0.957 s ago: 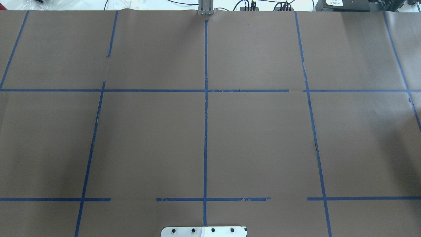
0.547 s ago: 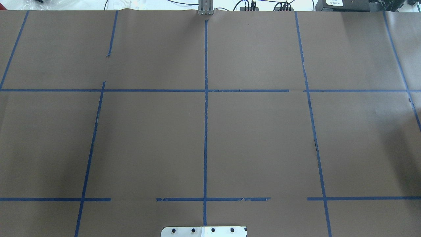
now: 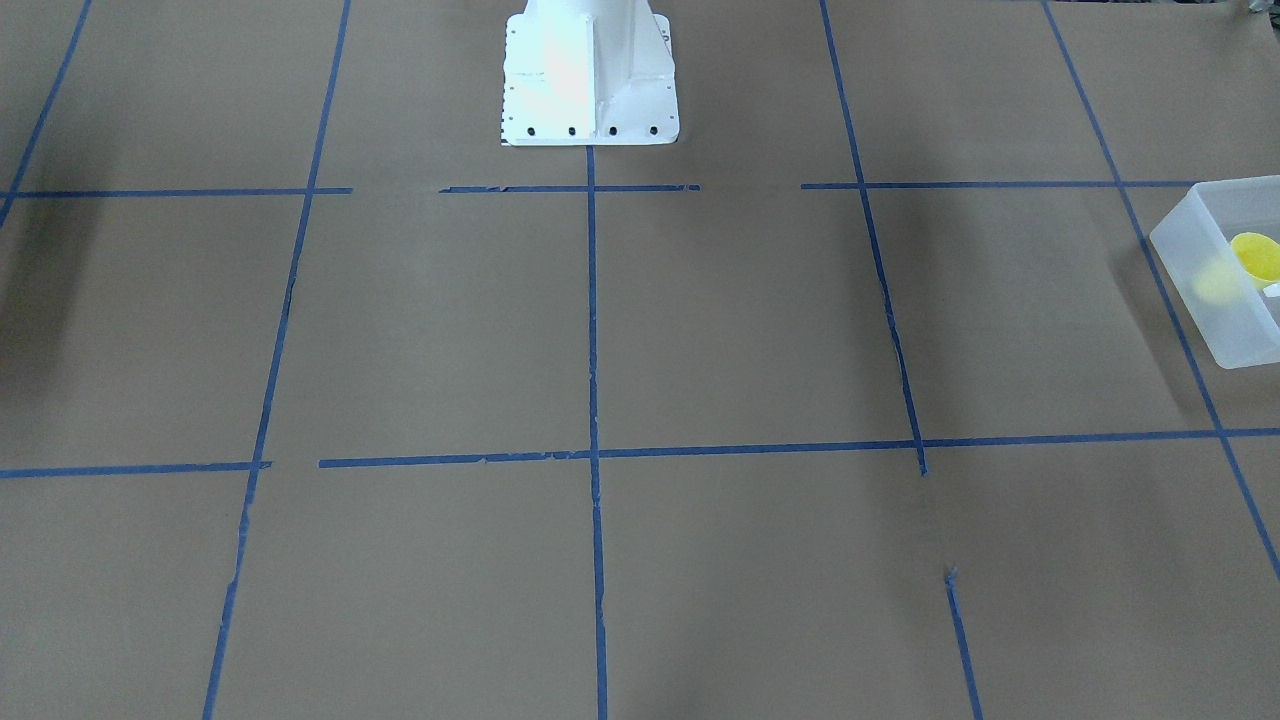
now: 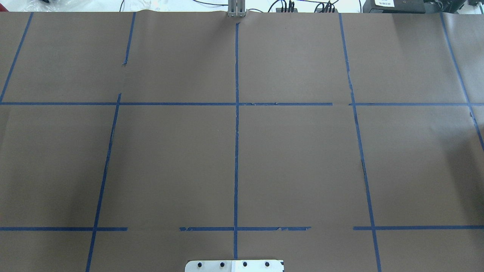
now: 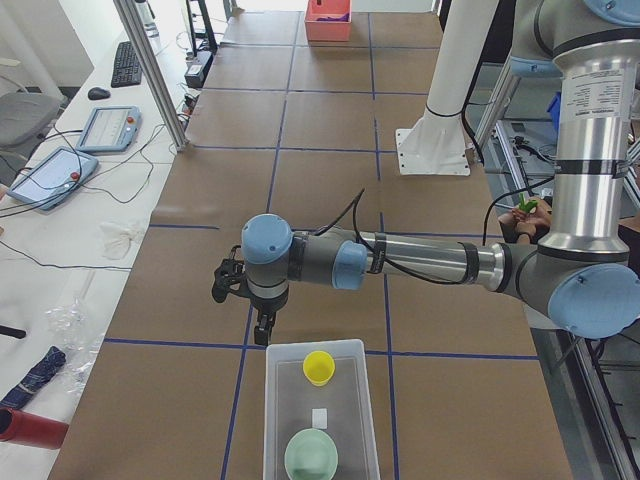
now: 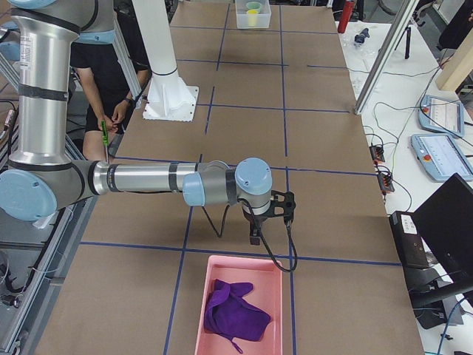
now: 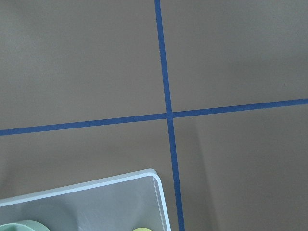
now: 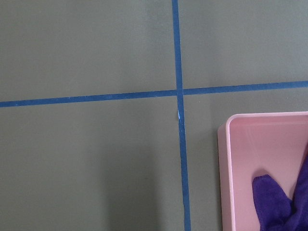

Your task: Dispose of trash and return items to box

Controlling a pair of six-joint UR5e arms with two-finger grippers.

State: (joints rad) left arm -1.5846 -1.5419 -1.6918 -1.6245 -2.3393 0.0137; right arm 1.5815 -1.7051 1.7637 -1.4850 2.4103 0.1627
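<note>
The box [image 5: 272, 420], a frosted translucent bin, stands at the table's end on my left; it also shows in the front view [image 3: 1190, 240] and the left wrist view [image 7: 96, 192]. The yellow cup [image 5: 319, 366] stands upright inside it and also shows in the front view [image 3: 1258, 255]. A mint bowl [image 5: 311, 455] and a small white piece [image 5: 319, 417] lie in the box too. My left gripper [image 5: 262, 335] hangs just past the box's end wall; I cannot tell if it is open. My right gripper [image 6: 255, 238] hangs near the pink bin; I cannot tell its state.
A pink bin [image 6: 194, 303] holding a purple cloth [image 6: 235, 310] stands at the table's end on my right, also in the right wrist view [image 8: 226, 163]. The white robot pedestal [image 3: 590, 80] stands at the table's edge. A person [image 6: 111, 66] stands beside the robot.
</note>
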